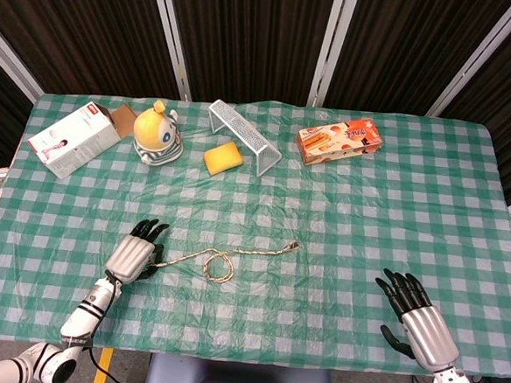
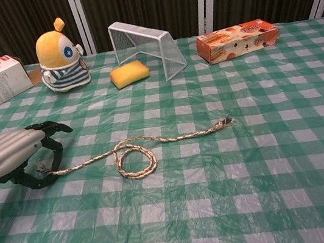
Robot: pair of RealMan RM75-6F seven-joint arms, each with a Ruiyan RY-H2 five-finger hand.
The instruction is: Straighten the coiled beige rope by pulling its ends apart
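Note:
The beige rope (image 1: pixel 219 265) lies on the green checked tablecloth with one small loop (image 2: pixel 136 161) near its middle. Its frayed right end (image 2: pixel 227 122) lies free, pointing right. The left end runs under my left hand (image 2: pixel 19 155), whose dark fingers (image 2: pixel 56 144) curl over it and pinch it against the thumb. In the head view the left hand (image 1: pixel 135 255) sits left of the loop. My right hand (image 1: pixel 417 321) hovers near the table's front right with fingers spread and nothing in it, far from the rope. The chest view does not show it.
Along the back stand a white carton (image 1: pixel 70 139), a yellow plush toy (image 1: pixel 158 134), a yellow sponge (image 1: pixel 223 157), a white wire goal (image 1: pixel 246 136) and an orange snack box (image 1: pixel 340 140). The table's front edge (image 1: pixel 244 359) runs just behind both hands.

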